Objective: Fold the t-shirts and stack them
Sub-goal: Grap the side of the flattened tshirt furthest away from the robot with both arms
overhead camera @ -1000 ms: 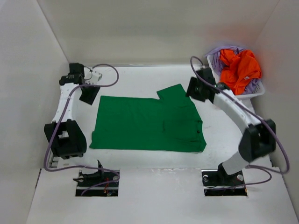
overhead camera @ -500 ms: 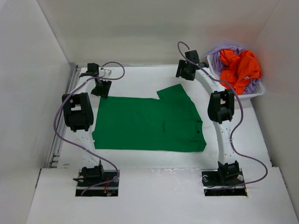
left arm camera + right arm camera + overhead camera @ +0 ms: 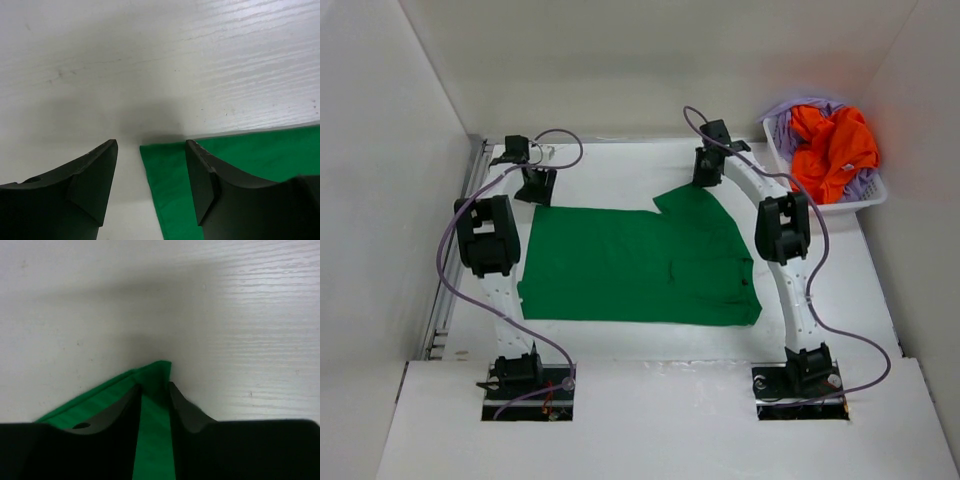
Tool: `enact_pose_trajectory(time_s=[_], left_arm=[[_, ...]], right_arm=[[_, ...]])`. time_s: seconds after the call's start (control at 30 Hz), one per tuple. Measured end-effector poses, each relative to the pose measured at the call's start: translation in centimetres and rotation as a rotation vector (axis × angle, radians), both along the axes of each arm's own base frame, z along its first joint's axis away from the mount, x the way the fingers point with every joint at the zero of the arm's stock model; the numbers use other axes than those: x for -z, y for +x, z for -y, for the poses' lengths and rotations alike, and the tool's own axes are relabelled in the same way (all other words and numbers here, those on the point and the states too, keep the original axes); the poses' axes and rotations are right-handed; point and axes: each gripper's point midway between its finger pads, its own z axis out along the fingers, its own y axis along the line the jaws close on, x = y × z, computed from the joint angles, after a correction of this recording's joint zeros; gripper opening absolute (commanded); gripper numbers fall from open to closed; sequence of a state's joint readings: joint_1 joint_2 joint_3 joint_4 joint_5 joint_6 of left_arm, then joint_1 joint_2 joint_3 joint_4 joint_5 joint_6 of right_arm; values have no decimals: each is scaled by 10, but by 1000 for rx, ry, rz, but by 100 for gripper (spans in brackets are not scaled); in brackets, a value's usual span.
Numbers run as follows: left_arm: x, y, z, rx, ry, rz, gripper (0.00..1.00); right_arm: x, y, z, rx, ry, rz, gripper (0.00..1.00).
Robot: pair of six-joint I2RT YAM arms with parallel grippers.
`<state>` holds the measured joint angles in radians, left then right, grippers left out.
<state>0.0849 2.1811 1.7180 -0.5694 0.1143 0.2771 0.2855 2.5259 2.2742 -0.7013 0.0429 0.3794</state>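
Observation:
The green t-shirt lies spread flat in the middle of the table. My left gripper is at its far left corner, open. In the left wrist view that corner lies on the table between the two fingers of the left gripper, touching neither. My right gripper is at the far sleeve corner. The right wrist view shows the right gripper closing on a strip of the green cloth. The orange t-shirt sits crumpled on the purple one in the basket.
A white mesh basket stands at the far right corner against the wall. White walls enclose the table at the back and on both sides. A cable loops above each arm.
The right arm swung from beside the basket to the shirt's far sleeve corner, and its jaws narrowed onto the cloth. The left arm stretched forward to the far left corner.

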Motion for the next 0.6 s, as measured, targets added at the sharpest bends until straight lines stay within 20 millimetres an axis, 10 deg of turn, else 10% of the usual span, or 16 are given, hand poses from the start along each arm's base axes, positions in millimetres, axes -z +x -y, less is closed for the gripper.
enact_pose_trajectory(time_s=[0.27,0.6], left_arm=[[13,-3,0,-6,-59,-29,48],[14,-13,10,18,-145,-58,0]], right_arm=[[3,-10,-6,-12,4,-24,7],[-3,-33,0,-13,-6,-61,0]])
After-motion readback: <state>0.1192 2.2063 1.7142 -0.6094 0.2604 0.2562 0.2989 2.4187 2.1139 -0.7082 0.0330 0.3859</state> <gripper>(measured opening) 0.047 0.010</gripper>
